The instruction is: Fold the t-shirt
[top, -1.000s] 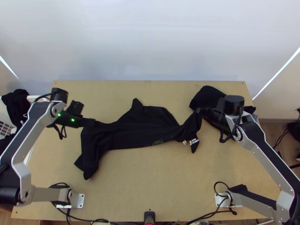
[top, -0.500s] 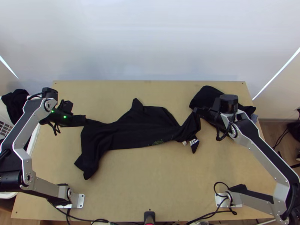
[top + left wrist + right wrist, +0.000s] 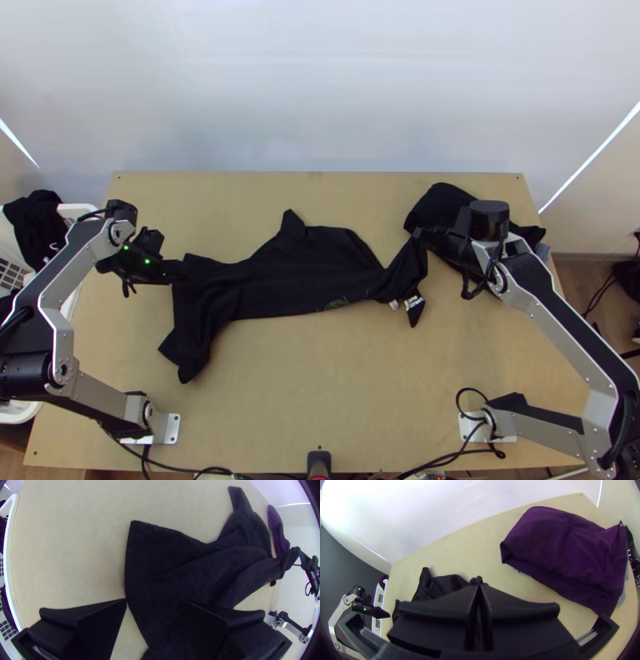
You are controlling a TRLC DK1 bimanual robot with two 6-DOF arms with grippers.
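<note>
Left tool has dipped a bit lower in the frame, spread open at the left end of the t-shirt mid-frame. Right tool's still clenched on its bunched right end.

Light wooden surface: black t-shirt across the middle, rumpled lengthwise, broader at the left end, narrowing to the right. Far right corner area: folded dark cloth with a light grey cloth partly under it. Near side: arm base plates at left and right, loose black cables between.
</note>
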